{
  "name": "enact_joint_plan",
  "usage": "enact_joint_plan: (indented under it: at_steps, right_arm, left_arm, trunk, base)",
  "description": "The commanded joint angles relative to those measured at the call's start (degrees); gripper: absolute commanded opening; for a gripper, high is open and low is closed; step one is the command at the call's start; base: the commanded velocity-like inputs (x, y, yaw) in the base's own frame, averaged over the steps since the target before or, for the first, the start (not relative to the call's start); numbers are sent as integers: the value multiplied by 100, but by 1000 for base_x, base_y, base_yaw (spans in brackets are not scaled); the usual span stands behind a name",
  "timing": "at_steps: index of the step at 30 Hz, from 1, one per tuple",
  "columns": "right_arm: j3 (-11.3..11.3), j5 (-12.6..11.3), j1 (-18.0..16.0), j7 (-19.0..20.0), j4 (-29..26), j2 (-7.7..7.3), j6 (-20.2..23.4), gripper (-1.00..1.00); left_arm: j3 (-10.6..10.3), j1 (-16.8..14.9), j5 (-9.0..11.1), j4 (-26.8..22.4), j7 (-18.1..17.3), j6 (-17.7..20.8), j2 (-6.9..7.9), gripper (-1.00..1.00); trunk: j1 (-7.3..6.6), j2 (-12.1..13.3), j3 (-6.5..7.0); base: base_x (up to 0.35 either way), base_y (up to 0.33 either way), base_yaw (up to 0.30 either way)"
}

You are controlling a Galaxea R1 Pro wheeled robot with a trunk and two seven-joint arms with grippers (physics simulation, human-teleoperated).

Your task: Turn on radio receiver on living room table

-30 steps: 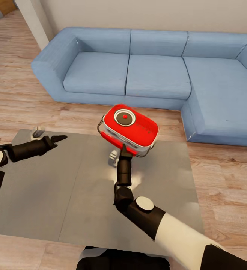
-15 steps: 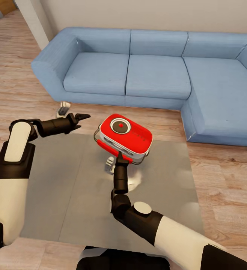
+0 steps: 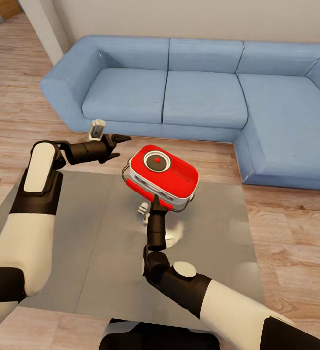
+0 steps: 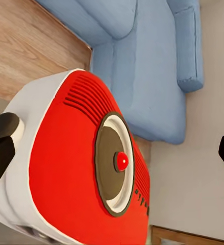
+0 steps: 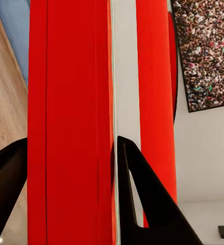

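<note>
The red radio receiver (image 3: 163, 174) hangs above the grey table (image 3: 77, 253), its round dark dial with a red centre facing up. My right gripper (image 3: 155, 203) is shut on its red carrying handle, on the near side. In the right wrist view the radio's red and white stripes (image 5: 71, 102) sit between the two black fingers (image 5: 142, 204). My left gripper (image 3: 119, 144) is open just left of the radio, level with its top. In the left wrist view the radio's dial (image 4: 115, 163) lies between the wide-apart fingertips (image 4: 2, 148), without contact.
A blue L-shaped sofa (image 3: 204, 92) stands beyond the table's far edge and wraps round on the right. Wood plank floor (image 3: 296, 233) surrounds the table. A framed crowd picture (image 5: 206, 51) hangs on the beige wall.
My left arm has swung up and rightward from the table's left edge to beside the radio. The radio has come slightly down and to the left in my right gripper.
</note>
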Motion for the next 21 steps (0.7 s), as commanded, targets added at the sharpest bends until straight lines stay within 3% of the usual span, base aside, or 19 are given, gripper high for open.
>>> enact_joint_plan:
  at_steps: [1, 21]
  right_arm:
    - [2, 75, -1, -3, -6, 0, 42, -100]
    - [13, 63, -1, 5, -28, 0, 88, -100]
  left_arm:
    - [0, -3, -1, 5, 13, 0, -11, 100]
    - [-1, -25, 8, 15, 61, 0, -58, 100]
  trunk:
    - [0, -1, 0]
    - [0, -1, 0]
  base:
    - [0, 0, 0]
    - [0, 0, 0]
